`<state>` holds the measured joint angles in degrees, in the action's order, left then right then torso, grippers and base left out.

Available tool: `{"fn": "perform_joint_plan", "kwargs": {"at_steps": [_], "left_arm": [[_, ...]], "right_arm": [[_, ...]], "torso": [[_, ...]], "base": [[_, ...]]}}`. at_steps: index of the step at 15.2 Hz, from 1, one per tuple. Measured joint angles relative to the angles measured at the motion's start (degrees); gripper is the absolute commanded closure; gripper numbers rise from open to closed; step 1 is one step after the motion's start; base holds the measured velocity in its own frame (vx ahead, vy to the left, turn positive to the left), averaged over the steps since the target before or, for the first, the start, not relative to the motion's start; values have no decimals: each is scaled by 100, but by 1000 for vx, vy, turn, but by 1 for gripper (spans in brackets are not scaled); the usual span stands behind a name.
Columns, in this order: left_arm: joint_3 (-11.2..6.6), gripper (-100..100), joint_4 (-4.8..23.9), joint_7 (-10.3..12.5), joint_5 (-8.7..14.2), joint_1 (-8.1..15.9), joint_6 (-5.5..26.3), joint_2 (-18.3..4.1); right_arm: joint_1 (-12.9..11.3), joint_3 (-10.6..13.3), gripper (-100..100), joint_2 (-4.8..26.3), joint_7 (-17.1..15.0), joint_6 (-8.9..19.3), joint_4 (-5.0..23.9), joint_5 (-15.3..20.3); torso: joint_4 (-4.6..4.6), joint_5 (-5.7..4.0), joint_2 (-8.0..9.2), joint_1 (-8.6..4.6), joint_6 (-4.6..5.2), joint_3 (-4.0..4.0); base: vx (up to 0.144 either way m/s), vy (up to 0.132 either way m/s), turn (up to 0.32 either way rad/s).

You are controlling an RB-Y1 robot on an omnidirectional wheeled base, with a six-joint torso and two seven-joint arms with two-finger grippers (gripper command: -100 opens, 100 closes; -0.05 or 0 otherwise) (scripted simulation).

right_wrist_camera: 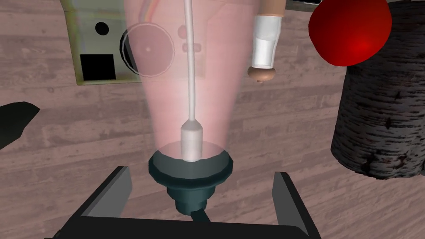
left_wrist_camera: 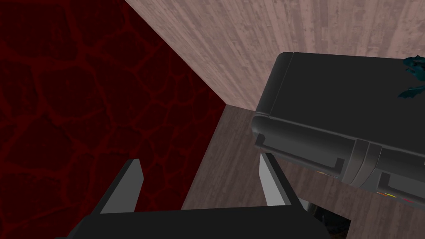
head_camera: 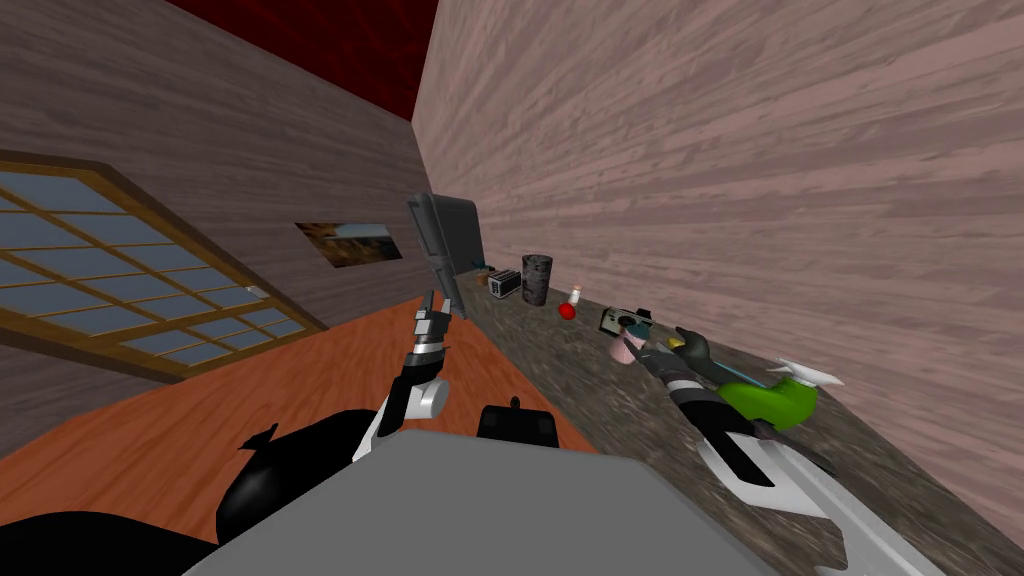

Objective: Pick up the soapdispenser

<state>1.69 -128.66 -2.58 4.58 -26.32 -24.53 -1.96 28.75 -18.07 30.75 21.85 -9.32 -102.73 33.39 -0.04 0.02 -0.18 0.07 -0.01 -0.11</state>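
Now, nearest of all, the right gripper (right_wrist_camera: 200,172) stands wide, its blades either side of the soap dispenser (right_wrist_camera: 166,103) at its dark teal collar (right_wrist_camera: 191,168), touching neither flank. The pump end points back at the gripper's body. The pale pink, see-through body flares away from it, with a thin white tube down the middle. The dispenser sits on the bench (head_camera: 580,380), roughly midway between the front edge and the wall-side edge.

It looks light and stiff but smooth-walled, and such a taper tends to squeeze out of flat blades. The stepped collar, or the narrow waist just past it, seems the safest hold, and the slim pump stem a poor one.

Beyond the dispenser, along the bench, come an olive camera-like box (right_wrist_camera: 99,54), a small white-banded bottle (right_wrist_camera: 263,45), a red ball (right_wrist_camera: 350,31) and a dark barked cylinder (right_wrist_camera: 382,124). Farthest, off the front edge toward the bench's far end, the left gripper (head_camera: 430,318) is raised with its blades spread, near a dark cabinet (left_wrist_camera: 340,108).
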Motion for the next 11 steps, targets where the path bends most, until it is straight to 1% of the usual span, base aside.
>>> {"fn": "perform_joint_plan", "kwargs": {"at_steps": [5, 6, 9, 11], "left_arm": [[0, 0, 0, 0, 0, 0, 0, 0], [0, 0, 0, 0, 0, 0, 0, 0], [0, 0, 0, 0, 0, -1, 0, 1], [1, 0, 0, 0, 0, 0, 0, 1]], "right_arm": [[5, -10, 100, 0, 0, 9, 7, -1], [5, -10, -100, 0, 0, 9, 7, -1], [-257, -51, -100, -165, 9, 67, -18, 161], [-460, -106, -100, -262, 11, 87, 21, 262]], "torso": [[2, -1, 6, 4, -12, 4], [2, -1, 6, 4, -12, 4], [1, 8, -4, 48, -11, -1], [-1, 11, -9, 59, -12, -5]], "base": [[1, 0, -7], [8, 43, -117], [30, 114, -158], [30, 122, -118]]}}
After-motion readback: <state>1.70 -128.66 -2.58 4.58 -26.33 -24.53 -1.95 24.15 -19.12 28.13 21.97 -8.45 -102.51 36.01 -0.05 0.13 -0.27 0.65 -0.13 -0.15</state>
